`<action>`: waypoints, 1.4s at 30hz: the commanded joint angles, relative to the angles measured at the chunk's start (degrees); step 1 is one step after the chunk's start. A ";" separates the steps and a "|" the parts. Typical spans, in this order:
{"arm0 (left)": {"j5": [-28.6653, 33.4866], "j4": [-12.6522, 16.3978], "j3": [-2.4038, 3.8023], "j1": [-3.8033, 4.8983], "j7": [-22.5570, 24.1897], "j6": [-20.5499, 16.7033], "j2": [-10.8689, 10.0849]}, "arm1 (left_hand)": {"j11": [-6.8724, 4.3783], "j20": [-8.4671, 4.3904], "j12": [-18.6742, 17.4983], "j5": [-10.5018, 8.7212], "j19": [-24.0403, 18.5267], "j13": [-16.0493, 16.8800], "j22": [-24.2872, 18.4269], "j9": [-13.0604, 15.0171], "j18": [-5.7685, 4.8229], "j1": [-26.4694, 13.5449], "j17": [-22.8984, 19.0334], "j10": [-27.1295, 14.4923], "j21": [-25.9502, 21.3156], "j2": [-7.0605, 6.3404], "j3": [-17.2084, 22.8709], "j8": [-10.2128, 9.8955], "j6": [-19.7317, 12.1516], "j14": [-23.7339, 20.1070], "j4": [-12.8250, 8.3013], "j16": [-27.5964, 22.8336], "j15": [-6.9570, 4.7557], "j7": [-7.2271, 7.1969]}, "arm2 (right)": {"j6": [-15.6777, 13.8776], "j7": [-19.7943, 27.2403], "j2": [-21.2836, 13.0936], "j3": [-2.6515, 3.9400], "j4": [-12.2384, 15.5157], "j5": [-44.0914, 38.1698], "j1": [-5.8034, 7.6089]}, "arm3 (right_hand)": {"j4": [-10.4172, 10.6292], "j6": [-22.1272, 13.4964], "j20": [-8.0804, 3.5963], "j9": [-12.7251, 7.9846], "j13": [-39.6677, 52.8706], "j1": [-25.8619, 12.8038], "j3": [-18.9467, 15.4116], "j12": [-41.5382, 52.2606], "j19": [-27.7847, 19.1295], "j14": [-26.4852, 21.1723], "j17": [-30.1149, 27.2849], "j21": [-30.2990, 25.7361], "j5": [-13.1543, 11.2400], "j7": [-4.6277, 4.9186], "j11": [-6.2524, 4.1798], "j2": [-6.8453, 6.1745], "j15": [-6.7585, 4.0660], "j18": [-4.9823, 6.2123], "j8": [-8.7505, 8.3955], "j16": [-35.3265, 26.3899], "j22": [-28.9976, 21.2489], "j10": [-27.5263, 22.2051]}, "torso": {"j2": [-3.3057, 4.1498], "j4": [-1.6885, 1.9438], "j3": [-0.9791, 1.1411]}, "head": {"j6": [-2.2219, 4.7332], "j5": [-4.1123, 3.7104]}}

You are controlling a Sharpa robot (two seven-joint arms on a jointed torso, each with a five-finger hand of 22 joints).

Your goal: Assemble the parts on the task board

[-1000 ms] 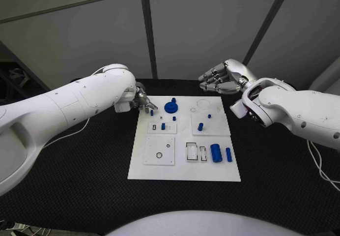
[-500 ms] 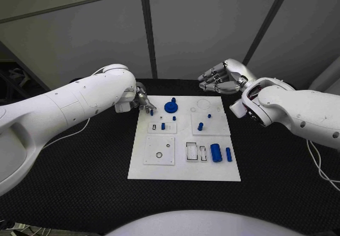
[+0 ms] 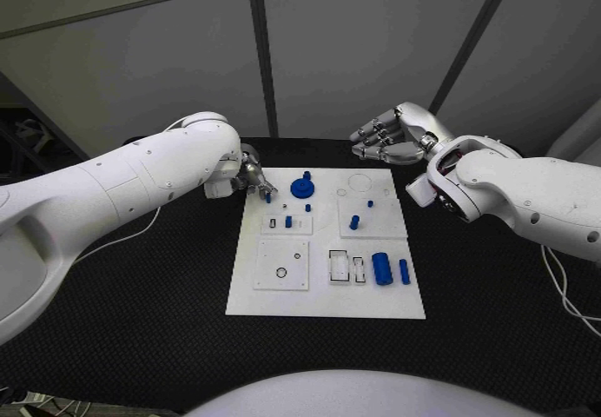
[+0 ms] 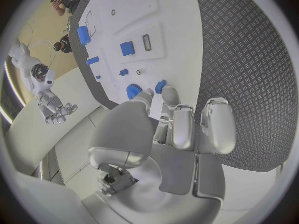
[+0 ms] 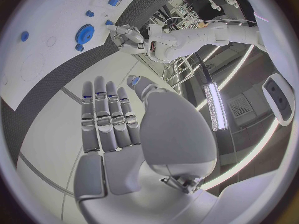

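Left hand (image 3: 254, 182) pinching a small blue peg (image 3: 267, 198) beside the task board (image 3: 326, 295), barely moved since a second ago; insertion pending; right hand (image 3: 391, 139) beyond it, empty, fingers loosely spread.

Head view: looking down from above at the board (image 3: 326, 243) from mid distance, both arms coming in at the sides. Left wrist view: sitting close behind the left hand (image 4: 181, 124), facing along the board (image 4: 162, 30). Right wrist view: peering past the right hand (image 5: 109, 119), sharing the board's (image 5: 37, 40) far end.
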 commanded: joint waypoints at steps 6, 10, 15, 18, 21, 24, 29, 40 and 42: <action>0.52 0.18 0.03 0.08 0.17 -0.10 -0.21 | -0.22 -0.33 0.22 0.14 0.48 0.02 0.27 -0.04 0.43 0.49 5.03 0.43 0.44 0.07 -0.24 0.19 0.72 3.16 -0.30 0.32 -0.40 -0.08 | 0.37 0.21 0.09 0.04 -0.06 -0.12 0.11 | -0.16 -0.19 0.32 0.03 -0.03 -0.28 -0.07 -0.23 0.18 -0.26 -0.08 -0.22 0.30 -0.24 -0.16 0.44 0.11 0.20 -0.11 -0.10 -0.06 -0.23 | 0.01 0.01 -0.02 | 0.02 -0.08; 0.52 0.24 0.03 0.08 0.15 -0.04 -0.27 | -0.28 -0.35 0.25 0.16 0.47 0.02 0.27 -0.02 0.44 0.63 5.04 0.50 0.43 0.17 -0.26 0.30 0.87 3.17 -0.33 0.34 -0.43 -0.16 | 0.40 0.21 0.10 0.04 -0.07 -0.12 0.11 | -0.16 -0.19 0.32 0.03 -0.03 -0.28 -0.07 -0.23 0.18 -0.26 -0.08 -0.22 0.30 -0.24 -0.16 0.44 0.11 0.20 -0.11 -0.10 -0.06 -0.23 | 0.01 0.00 -0.01 | 0.03 -0.04; 0.52 0.33 0.03 0.08 0.15 -0.12 -0.30 | -0.61 -0.55 0.15 0.40 0.48 -0.19 0.33 -0.03 0.45 2.74 5.04 0.63 0.40 1.45 0.82 0.57 0.98 3.18 -1.24 0.34 -0.68 -0.53 | 0.41 0.19 0.08 0.04 -0.08 -0.12 0.11 | -0.16 -0.19 0.32 0.03 -0.03 -0.28 -0.07 -0.23 0.18 -0.26 -0.08 -0.22 0.30 -0.24 -0.16 0.44 0.11 0.20 -0.11 -0.10 -0.06 -0.23 | 0.04 -0.02 -0.02 | 0.02 0.02; 0.86 0.34 0.03 0.07 0.15 -0.32 -0.30 | -0.84 -0.76 -0.36 0.58 0.44 -0.68 0.33 -0.10 0.47 6.28 5.04 0.43 0.30 2.66 3.68 0.60 0.45 3.19 -3.35 0.33 -0.88 -0.75 | 0.42 0.20 0.10 0.04 -0.08 -0.12 0.11 | -0.16 -0.19 0.32 0.03 -0.03 -0.28 -0.07 -0.23 0.18 -0.26 -0.08 -0.22 0.30 -0.24 -0.16 0.44 0.11 0.20 -0.11 -0.10 -0.06 -0.23 | 0.01 -0.04 -0.01 | -0.07 -0.02; 1.30 0.37 0.03 0.06 0.16 -0.44 -0.30 | -0.68 -0.82 -0.94 0.58 0.42 -1.24 0.40 -0.16 0.46 8.29 5.01 0.32 0.26 3.08 6.93 0.59 -0.12 3.19 -4.95 0.29 -0.79 -0.44 | 0.42 0.20 0.11 0.04 -0.11 -0.12 0.11 | -0.16 -0.19 0.32 0.03 -0.03 -0.28 -0.07 -0.23 0.18 -0.26 -0.08 -0.22 0.30 -0.24 -0.16 0.44 0.11 0.20 -0.11 -0.10 -0.06 -0.23 | 0.01 -0.03 0.00 | -0.11 0.01; 2.00 0.43 0.03 0.04 0.26 -0.97 -0.32 | -0.50 -0.68 -1.27 0.53 0.43 -1.66 0.51 -0.09 0.43 8.52 5.00 0.47 0.27 2.91 9.90 0.83 -0.38 3.19 -5.76 0.29 -0.59 -0.22 | 0.42 0.22 0.15 0.04 -0.18 -0.12 0.11 | -0.16 -0.19 0.32 0.03 -0.03 -0.28 -0.07 -0.23 0.18 -0.26 -0.08 -0.22 0.30 -0.24 -0.16 0.44 0.11 0.20 -0.11 -0.10 -0.06 -0.23 | 0.00 0.02 -0.02 | -0.15 -0.01; 3.59 0.61 0.03 0.01 0.49 -1.93 -0.49 | -0.24 -0.50 -2.07 -11.40 0.38 -2.69 0.64 0.13 0.45 7.74 5.01 0.55 0.11 1.56 20.11 1.39 -1.04 3.19 -7.94 0.28 -0.44 0.05 | 0.43 0.23 0.19 0.04 -0.30 -0.12 0.11 | -0.20 -0.18 0.32 0.04 -0.02 -0.26 -0.04 -0.20 0.28 -0.22 -0.11 -0.31 0.34 -0.25 -0.17 0.50 0.09 0.21 -0.11 -0.08 -0.12 -0.20 | -0.04 0.02 0.01 | -0.14 0.05; 7.27 5.63 0.11 0.04 0.60 -4.94 -4.45 | -0.44 -0.50 -1.87 -10.52 0.38 -3.27 0.72 1.49 0.54 1.93 5.06 1.51 -0.33 -2.79 31.44 3.95 -1.13 3.23 -11.01 0.35 -0.51 -0.14 | 0.45 0.24 0.15 0.04 -0.50 -0.12 0.10 | -0.20 -0.18 0.32 0.04 -0.02 -0.27 -0.04 -0.20 0.29 -0.22 -0.12 -0.32 0.34 -0.24 -0.17 0.51 0.09 0.21 -0.10 -0.08 -0.13 -0.20 | -0.06 0.17 -0.02 | -0.09 0.26; 7.54 7.16 0.13 0.11 0.61 -5.65 -5.50 | -0.49 -0.54 -1.74 -10.29 0.40 -3.16 0.72 1.67 0.55 1.60 5.07 1.71 -0.36 -3.11 32.08 4.23 -1.12 3.24 -11.36 0.36 -0.56 -0.18 | 0.45 0.25 0.11 0.04 -0.53 -0.12 0.10 | -0.18 -0.19 0.32 0.04 -0.02 -0.30 -0.04 -0.19 0.31 -0.21 -0.12 -0.34 0.36 -0.24 -0.16 0.52 0.09 0.21 -0.10 -0.07 -0.14 -0.20 | -0.09 0.22 -0.03 | -0.18 0.25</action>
